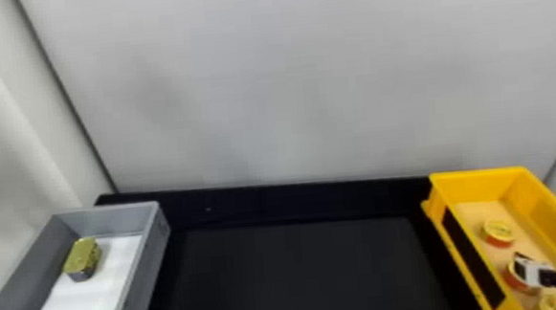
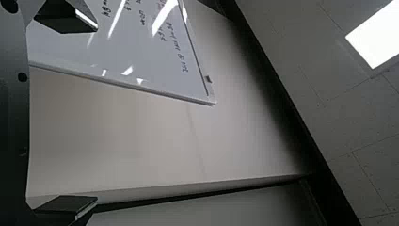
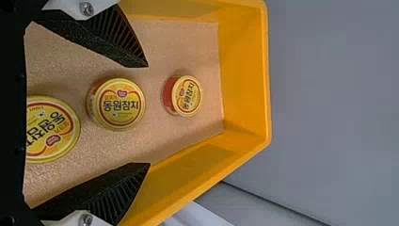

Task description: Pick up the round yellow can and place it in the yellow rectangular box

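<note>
Round yellow cans (image 3: 117,104) — 3 — on grainy liner (image 3: 153,136) w/in rect. box (image 3: 244,70).

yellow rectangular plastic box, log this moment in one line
right claw open above yellow box | three round yellow cans inside, none gripped | left claw open
</note>
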Controlling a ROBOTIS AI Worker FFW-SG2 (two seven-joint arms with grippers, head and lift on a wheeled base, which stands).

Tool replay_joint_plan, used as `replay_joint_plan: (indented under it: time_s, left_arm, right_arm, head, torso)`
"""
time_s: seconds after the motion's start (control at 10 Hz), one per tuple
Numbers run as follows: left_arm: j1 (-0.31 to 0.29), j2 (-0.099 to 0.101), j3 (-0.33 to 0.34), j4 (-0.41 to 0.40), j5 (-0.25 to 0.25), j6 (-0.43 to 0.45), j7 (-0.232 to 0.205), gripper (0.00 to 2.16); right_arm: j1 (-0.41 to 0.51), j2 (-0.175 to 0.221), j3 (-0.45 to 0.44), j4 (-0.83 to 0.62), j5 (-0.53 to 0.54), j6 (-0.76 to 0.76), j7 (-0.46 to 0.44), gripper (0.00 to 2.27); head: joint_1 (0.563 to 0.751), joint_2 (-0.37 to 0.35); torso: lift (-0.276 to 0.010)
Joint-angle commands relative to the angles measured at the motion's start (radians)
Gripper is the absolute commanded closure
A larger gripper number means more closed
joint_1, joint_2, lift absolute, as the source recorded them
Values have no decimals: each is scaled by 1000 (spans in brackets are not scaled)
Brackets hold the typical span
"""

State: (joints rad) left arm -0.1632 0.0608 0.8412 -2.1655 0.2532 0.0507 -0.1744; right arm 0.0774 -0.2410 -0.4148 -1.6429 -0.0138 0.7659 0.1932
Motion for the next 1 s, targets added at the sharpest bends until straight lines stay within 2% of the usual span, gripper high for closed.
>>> replay_joint_plan:
  time_s: [0.0,0.2,0.4,0.8,0.9]
  left_arm:
    - [2,-1,4,-2,0,1,0,7]
    - [4,-1,9,-5,0,1,0,5]
    - [4,-1,11,-7,0,1,0,5]
    - [1,-3,9,-7,-5,6,0,5]
    - [-1,-3,8,-7,-5,5,0,5]
  right_arm:
    - [2,-1,-6,-25,0,0,-9,22]
    - [2,-1,-15,-66,0,-3,-31,27]
    - [2,-6,-35,-172,14,28,-64,39]
    - [-71,-77,19,-394,83,95,-69,39]
    - [-96,-81,34,-431,103,101,-67,38]
  head:
    - [629,12]
    - [629,12]
    - [629,12]
    - [629,12]
    - [629,12]
  torso:
    - [-55]
    - [-55]
    - [-55]
    - [-55]
    - [-55]
